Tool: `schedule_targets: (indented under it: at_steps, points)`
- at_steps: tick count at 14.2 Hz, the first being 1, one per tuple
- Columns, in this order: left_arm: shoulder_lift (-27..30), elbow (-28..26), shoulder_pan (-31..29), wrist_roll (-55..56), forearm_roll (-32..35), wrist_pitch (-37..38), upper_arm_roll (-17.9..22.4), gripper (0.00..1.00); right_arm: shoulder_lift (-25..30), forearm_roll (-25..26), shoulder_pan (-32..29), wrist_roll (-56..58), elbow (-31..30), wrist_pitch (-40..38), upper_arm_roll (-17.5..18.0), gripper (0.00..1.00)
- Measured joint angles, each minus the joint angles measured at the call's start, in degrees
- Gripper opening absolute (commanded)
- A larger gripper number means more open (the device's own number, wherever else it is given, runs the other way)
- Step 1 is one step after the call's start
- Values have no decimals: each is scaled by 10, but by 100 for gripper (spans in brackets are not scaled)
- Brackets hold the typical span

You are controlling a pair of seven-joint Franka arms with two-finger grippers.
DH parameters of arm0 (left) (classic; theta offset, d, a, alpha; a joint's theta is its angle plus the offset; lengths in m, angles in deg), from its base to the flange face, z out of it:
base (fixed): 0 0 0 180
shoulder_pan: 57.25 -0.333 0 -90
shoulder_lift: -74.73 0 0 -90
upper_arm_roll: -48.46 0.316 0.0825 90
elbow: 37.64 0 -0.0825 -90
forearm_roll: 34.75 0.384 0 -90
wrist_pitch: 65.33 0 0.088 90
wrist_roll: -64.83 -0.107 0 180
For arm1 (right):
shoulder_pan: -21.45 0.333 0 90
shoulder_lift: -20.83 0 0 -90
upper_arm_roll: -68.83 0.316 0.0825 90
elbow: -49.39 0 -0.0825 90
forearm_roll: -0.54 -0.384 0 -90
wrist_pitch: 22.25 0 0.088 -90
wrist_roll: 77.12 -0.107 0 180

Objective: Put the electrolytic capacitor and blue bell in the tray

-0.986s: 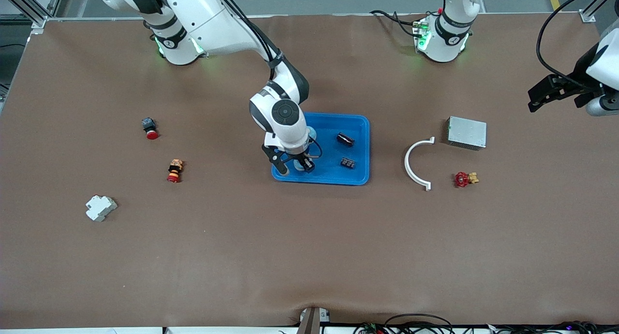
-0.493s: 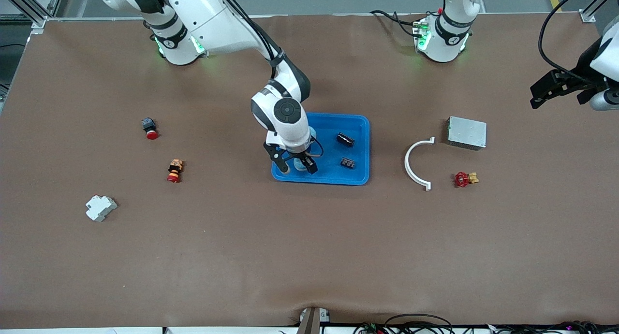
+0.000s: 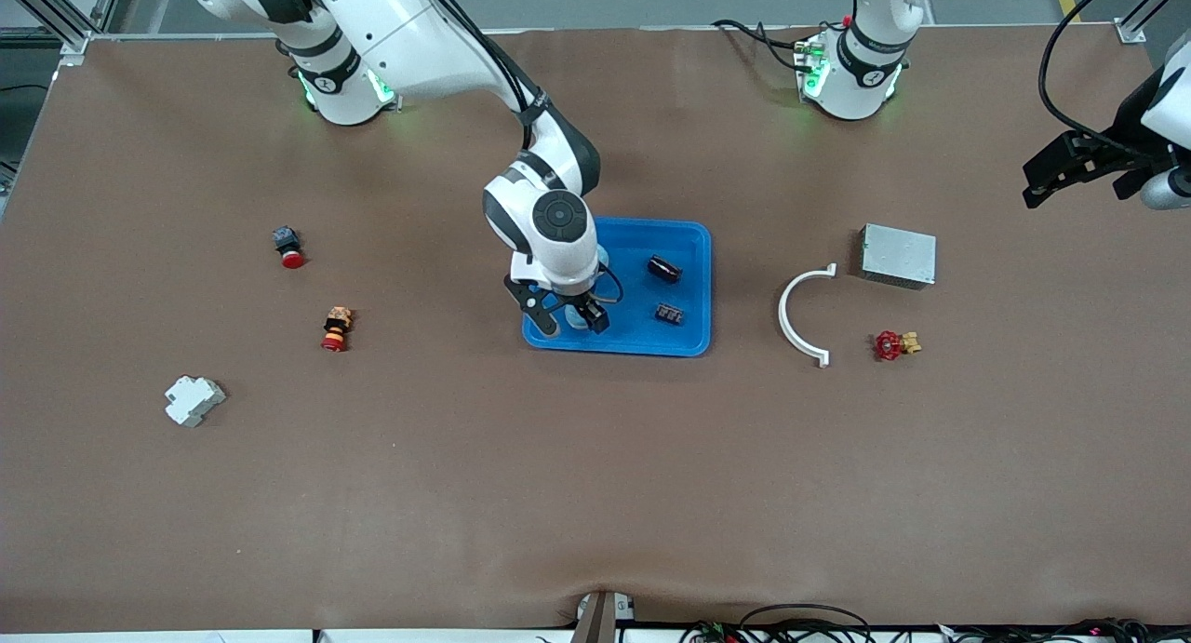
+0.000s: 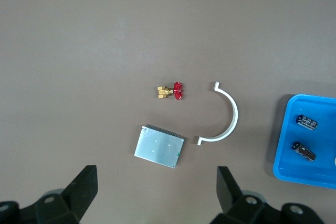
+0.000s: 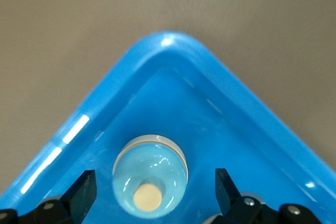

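Right gripper (image 3: 568, 322) jaws released | blue bell (image 5: 150, 174) in tray (image 3: 693, 294)

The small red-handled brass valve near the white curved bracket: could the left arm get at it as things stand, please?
Probably yes: the open left gripper hangs over bare table near that end, and nothing covers the red-handled brass valve; the white curved bracket lies apart.
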Motion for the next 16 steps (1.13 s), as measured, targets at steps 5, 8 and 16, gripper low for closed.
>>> schedule_targets:
  at_steps: [5, 8, 16]
  points:
    - [0, 0, 0, 0, 0, 0, 0, 100, 85, -7, -63, 150, 15, -140, -5, 100]
    - [0, 0, 0, 0, 0, 0, -1, 100, 123, -8, -120, 285, 12, -200, -9, 100]
    - [-4, 0, 0, 0, 0, 0, 0, 100, 212, 8, -292, 683, -24, -251, -13, 100]
